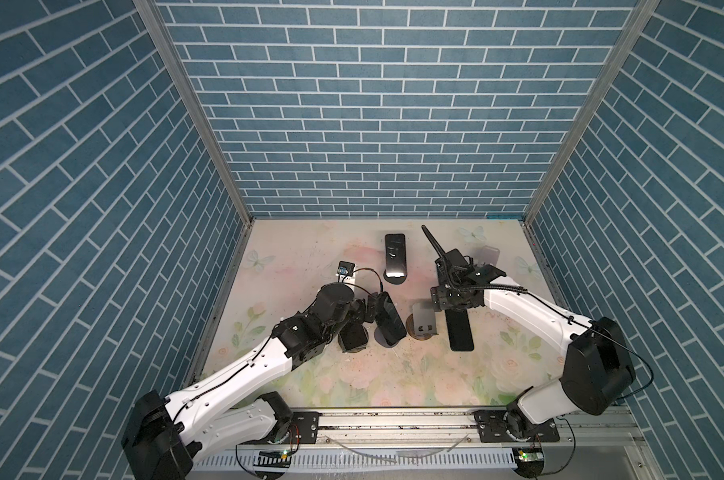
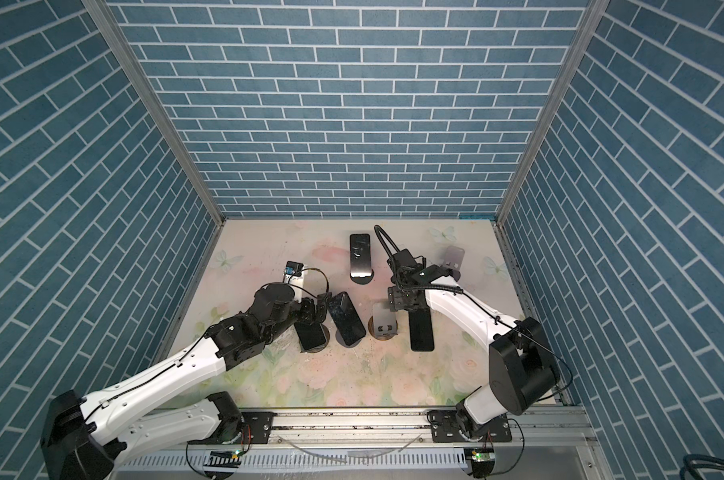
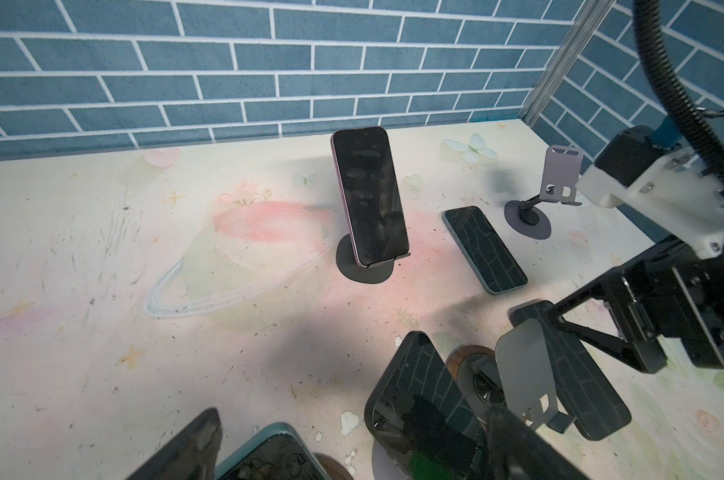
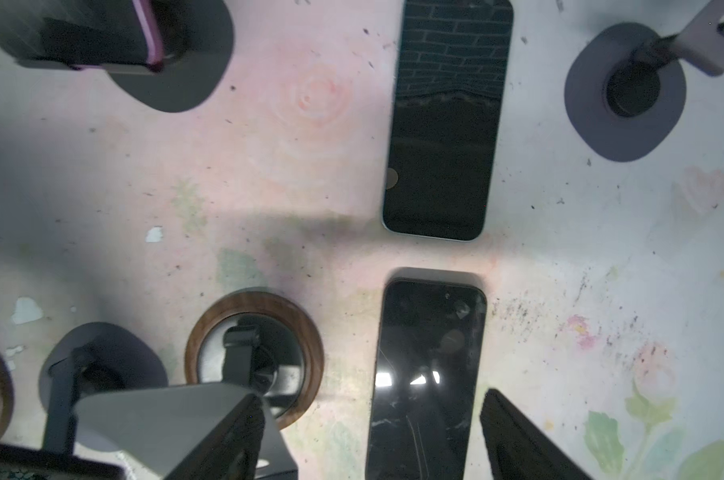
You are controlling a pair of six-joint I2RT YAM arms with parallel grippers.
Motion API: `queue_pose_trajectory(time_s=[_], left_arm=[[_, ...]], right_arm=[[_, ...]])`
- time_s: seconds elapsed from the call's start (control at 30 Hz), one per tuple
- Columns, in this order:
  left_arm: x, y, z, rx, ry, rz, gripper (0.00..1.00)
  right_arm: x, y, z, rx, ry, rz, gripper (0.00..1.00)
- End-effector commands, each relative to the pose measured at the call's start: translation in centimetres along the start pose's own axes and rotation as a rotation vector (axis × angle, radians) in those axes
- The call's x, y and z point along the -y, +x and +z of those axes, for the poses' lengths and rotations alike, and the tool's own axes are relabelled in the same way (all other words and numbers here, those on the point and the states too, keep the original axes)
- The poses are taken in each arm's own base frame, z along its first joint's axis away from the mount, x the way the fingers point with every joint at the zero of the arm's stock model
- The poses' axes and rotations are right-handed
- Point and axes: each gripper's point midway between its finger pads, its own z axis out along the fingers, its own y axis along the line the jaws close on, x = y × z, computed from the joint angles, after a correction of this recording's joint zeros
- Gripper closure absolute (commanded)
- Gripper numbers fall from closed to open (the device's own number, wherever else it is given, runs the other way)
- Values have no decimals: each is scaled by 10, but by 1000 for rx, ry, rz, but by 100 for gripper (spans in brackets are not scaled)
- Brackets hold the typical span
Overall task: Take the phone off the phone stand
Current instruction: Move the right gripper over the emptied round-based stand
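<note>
Right wrist view looks straight down at a black phone (image 4: pixel 429 374) lying flat on the counter (image 4: pixel 144 174). The right end effector (image 4: pixel 373 397) hangs over the near end of this phone. Its two fingers (image 4: pixel 514 436) are apart, one on each side of the phone, and they do not seem to touch it. It grips nothing.

The black phone is off the silver phone stand (image 4: pixel 165 415) and lies just beside it. That stand sits on a round wooden foot (image 4: pixel 254 298).

Past the black phone lies a blue-edged phone (image 4: pixel 447 120), also flat. The two are end to end with a strip of counter between them. Near the blue-edged phone is a grey stand (image 4: pixel 584 112).

In the left wrist view, the left end effector (image 3: pixel 352 424) is well above the counter with its fingers (image 3: pixel 194 449) wide apart. It grips nothing. Between those fingers are a dark phone (image 3: pixel 418 395) leaning on a stand, and the top of a teal-edged phone (image 3: pixel 269 453). Farther back, a purple-edged phone (image 3: pixel 370 203) leans on a dark stand (image 3: pixel 364 270), well apart from both arms.
</note>
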Motion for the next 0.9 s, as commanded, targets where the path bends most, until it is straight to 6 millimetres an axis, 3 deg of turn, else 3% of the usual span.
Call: queue_pose_trajectory(time_s=[0.0, 0.4, 0.87], left_arm=[[0, 3, -1, 0, 2, -2, 0], [0, 4, -2, -2, 3, -8, 0], [1, 2, 1, -5, 5, 0, 0]], right_arm=[[-16, -24, -26, 104, -63, 45, 15], [-68, -18, -16, 74, -183, -19, 11], [-78, 5, 21, -29, -110, -44, 14]])
